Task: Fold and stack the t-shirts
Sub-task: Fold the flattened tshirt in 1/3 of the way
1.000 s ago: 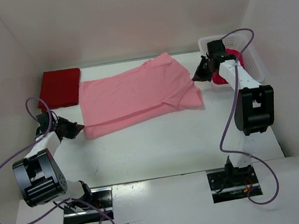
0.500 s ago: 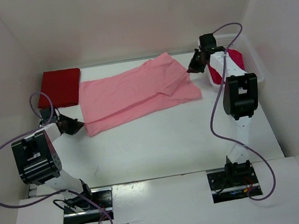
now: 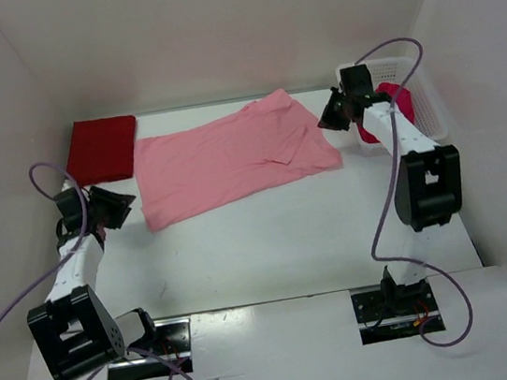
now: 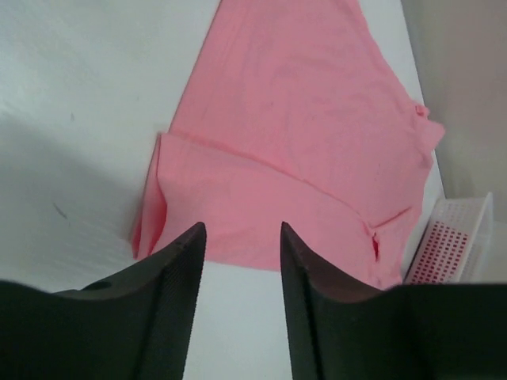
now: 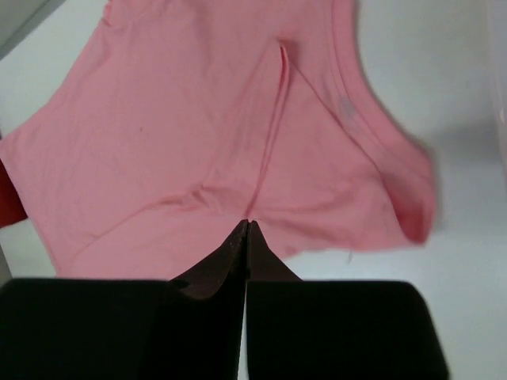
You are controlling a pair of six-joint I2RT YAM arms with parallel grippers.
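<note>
A light pink t-shirt (image 3: pixel 230 155) lies spread across the back middle of the table, its near long edge folded over. The left wrist view shows that fold (image 4: pixel 301 119). My left gripper (image 3: pixel 119 207) hovers just left of the shirt's near-left corner, open and empty (image 4: pixel 242 229). My right gripper (image 3: pixel 329 121) is above the shirt's right edge, shut with nothing between its tips (image 5: pixel 245 226); the pink cloth (image 5: pixel 182 119) lies flat below it. A folded dark red t-shirt (image 3: pixel 101 150) rests at the back left. A magenta t-shirt (image 3: pixel 393 93) sits in the basket.
A white mesh basket (image 3: pixel 421 105) stands at the back right against the wall, also seen in the left wrist view (image 4: pixel 455 245). White walls close in the table on the left, back and right. Purple cables loop off both arms.
My left gripper has opened and risen a little. My right gripper stayed shut and shifted slightly over the shirt's right edge.
</note>
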